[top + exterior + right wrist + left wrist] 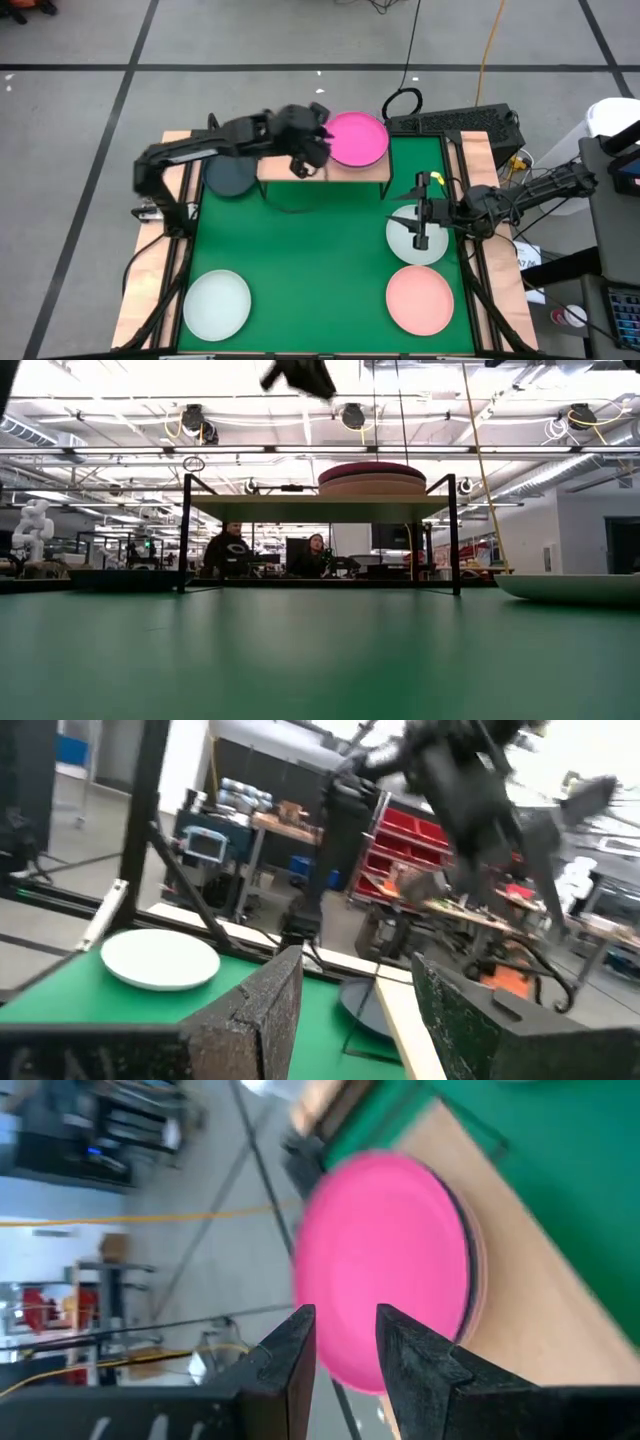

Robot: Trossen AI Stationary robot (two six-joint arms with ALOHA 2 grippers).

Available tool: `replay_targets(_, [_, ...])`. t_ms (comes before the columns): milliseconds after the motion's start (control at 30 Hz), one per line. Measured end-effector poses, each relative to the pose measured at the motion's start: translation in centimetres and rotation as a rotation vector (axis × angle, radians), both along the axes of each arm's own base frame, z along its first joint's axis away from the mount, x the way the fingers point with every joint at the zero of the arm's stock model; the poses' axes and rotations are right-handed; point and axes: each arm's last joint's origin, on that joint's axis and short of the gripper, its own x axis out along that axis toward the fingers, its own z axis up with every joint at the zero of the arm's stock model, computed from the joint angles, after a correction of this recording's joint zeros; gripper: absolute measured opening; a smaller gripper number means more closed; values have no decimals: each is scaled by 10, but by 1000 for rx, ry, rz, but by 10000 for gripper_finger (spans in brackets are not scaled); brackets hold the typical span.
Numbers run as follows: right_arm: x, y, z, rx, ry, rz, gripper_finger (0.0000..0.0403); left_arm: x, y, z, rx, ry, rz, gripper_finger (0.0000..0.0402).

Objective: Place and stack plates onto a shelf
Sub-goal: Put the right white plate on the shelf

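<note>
**Step in hand** – stacking on the shelf (285, 170), upper centre of the high view.
- Left gripper (312, 152) hovering at the left rim of the magenta plate (358, 138), fingers apart with nothing between them.
- Magenta plate lying flat as the top of a stack on the shelf's right half.
- Judged: release stage of 1 placement.

**Right gripper** (421, 232) – right of centre, above a pale mint-white plate (400, 242). Jaws parted and empty. No contact with the plate.

**Next move, judged**
- Lift clear of the stack without nudging it.
- Then a pickup of a loose plate by its rim – a shallow edge, so a low, level approach with 1 finger under the lip.
- Left half of the shelf bare and free for a second stack.

**Count**
- Shelf: 1.
- Green mat (310, 250): 1.
- Grippers: 2, both empty.
- Magenta plate: 1, on the stack.
- Plates under it: at least 2 edges showing in the low view and the left wrist view, pale pinkish and dark – exact number cannot be told.
- Dark teal-grey plate (228, 178): 1, on the mat just left of the shelf.
- Pale mint-white plates: 2, the other (217, 304) at lower left.
- Salmon-pink plate (420, 299): 1, at lower right.
- Loose plates on the mat: 4.
</note>
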Motion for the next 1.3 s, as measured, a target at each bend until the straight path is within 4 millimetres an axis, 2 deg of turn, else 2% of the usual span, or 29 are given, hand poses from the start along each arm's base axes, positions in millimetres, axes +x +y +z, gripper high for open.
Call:
replay_targets(100, [0,-1,-1,1,12,-36,171,-28,-14,33,-37,-141,17,113])
replay_targets(233, [0,-2,-5,28,46,-52,171,-73,-35,70,-185,-326,51,113])
replay_targets(333, [0,-5,-13,49,119,-162,171,-106,-50,87,-354,-420,15,113])
replay_targets(400, [-1,-7,-18,64,164,-244,171,-122,-59,88,-463,-429,-20,113])
replay_targets(467, [-1,-8,-21,77,192,-282,171,-132,-70,82,-516,-406,-73,113])
replay_targets(600, [-2,-7,-26,109,236,-253,171,-138,-90,50,-559,-382,-119,113])
replay_targets(900, [5,-5,-19,130,438,-243,171,-141,-117,-43,-662,-701,-168,113])
replay_targets(1000, [8,-3,-21,130,558,-260,171,-147,-117,-61,-682,-825,-205,113])
replay_targets(1133, [11,0,-34,173,736,-208,171,-153,-116,-82,-693,-872,-217,113])
replay_targets(1300, [13,5,-45,268,860,-146,171,-161,-115,-80,-708,-918,-228,113])
